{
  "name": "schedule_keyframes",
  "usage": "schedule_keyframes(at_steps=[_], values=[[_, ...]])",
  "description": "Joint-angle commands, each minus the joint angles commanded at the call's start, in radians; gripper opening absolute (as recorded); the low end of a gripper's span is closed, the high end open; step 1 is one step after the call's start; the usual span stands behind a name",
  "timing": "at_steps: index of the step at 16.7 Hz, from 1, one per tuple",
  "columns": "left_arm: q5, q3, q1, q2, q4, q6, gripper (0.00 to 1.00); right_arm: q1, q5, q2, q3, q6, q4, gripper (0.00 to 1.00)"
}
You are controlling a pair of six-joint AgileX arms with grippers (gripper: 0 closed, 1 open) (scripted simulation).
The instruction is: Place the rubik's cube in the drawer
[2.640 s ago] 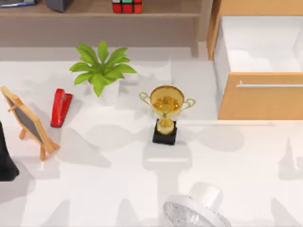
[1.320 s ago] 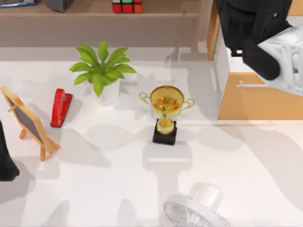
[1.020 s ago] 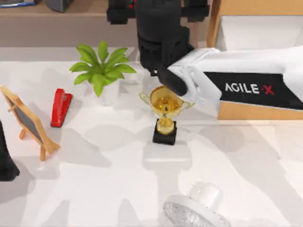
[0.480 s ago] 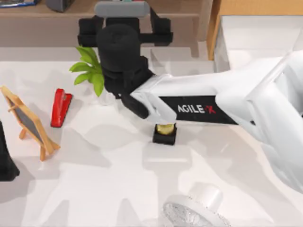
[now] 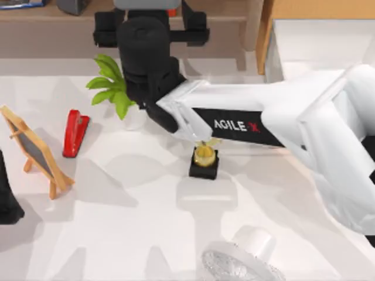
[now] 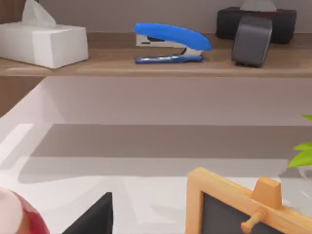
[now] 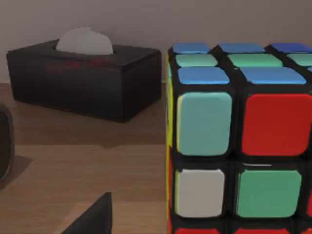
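Observation:
The rubik's cube stands on the brown shelf, close in front of the right wrist camera, with red, green, white and blue stickers showing. From above it is almost hidden under my right gripper; a red corner of the cube peeks out. The gripper is open, and one dark finger sits apart from the cube's side. The drawer stands pulled out at the back right with its white inside showing. My left gripper is parked at the table's left edge, its finger visible.
My right arm spans the table over a gold trophy. A potted plant, red stapler, small chalkboard easel and white fan stand on the table. A black tissue box sits on the shelf near the cube.
My right arm swung in from the right, over the drawer and leftward to the shelf, then eased closer over the cube. The left arm has stayed still.

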Motion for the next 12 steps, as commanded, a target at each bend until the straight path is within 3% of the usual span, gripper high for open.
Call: schedule_keyframes(at_steps=[5,10,12], values=[[0.000,0.000,0.000,0.000,0.000,0.000,1.00,-0.041,-0.040,0.092,0.178,-0.002,-0.083,1.00],[0.000,0.000,0.000,0.000,0.000,0.000,1.00,-0.047,-0.046,0.105,0.201,-0.002,-0.094,1.00],[0.000,0.000,0.000,0.000,0.000,0.000,1.00,-0.047,-0.046,0.105,0.201,-0.002,-0.094,0.85]])
